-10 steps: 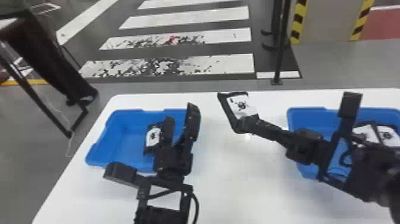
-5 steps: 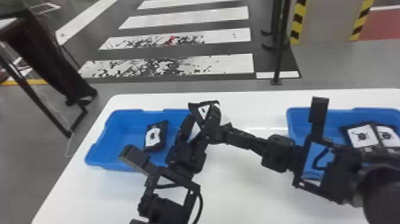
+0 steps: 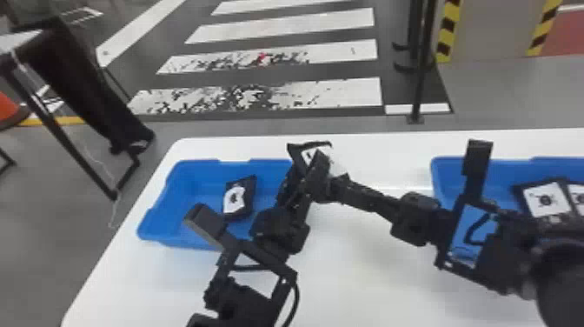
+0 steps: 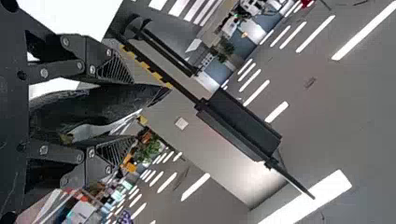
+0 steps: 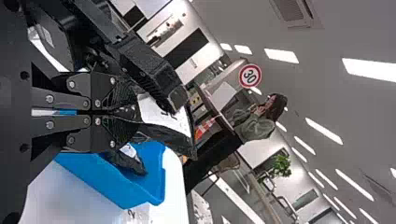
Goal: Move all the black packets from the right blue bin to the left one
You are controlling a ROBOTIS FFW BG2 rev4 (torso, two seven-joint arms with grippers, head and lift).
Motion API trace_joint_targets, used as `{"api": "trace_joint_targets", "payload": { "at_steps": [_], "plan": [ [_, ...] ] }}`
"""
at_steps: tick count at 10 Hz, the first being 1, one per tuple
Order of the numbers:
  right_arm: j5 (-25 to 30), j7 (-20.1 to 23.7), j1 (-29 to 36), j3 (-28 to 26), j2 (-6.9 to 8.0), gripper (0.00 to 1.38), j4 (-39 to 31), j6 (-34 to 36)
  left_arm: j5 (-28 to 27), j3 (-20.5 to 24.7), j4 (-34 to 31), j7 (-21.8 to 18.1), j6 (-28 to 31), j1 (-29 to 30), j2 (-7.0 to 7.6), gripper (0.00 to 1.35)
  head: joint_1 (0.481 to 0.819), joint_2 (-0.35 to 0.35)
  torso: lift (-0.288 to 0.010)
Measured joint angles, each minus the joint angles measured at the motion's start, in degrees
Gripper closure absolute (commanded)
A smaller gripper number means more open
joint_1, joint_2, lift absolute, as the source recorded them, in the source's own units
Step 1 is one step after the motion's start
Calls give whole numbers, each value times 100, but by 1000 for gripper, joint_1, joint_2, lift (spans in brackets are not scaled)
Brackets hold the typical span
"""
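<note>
1. My right gripper is closed on one end of a black packet with a white label; the fingers meet at its edge, and the rest of it sticks out beyond them.
2. My left gripper looks open to me, its two fingers standing apart on either side of that packet. I can't tell whether either pad touches it.
3. So the held packet is up off the table, between my two grippers, near the inner end of the left blue bin. One other packet lies inside that bin, label showing. In the right blue bin I see two more, a nearer-to-centre packet and an edge packet beside it, partly cut off by the view's edge.
4. I take the step in hand to be a pass from right to left, with the transfer far from finished while two packets wait on the right.
5. Next I should square the left fingers over the packet's body, close them, and only once that grip is firm let the right ones part and back away.
6. After that the left arm wants to carry it over the left bin and let go low. The packet looks soft, so it may fold or slip if I pinch only a corner.
</note>
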Motion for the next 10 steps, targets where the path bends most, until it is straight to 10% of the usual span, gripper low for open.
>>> {"api": "trace_joint_targets", "payload": {
  "at_steps": [4,6,10],
  "plan": [
    [227,2,-403,81,70,1065,586,-244,49,48,-197,-304,593,-132,-21,1213,695,167,-168],
    [307,1,-445,131,77,211,690,-339,97,124,-211,-372,504,-124,-30,1213,695,174,-168],
    [248,85,-374,72,71,85,859,-504,-564,1019,168,-237,-32,-204,-115,1213,695,256,-168]
  ]
}}
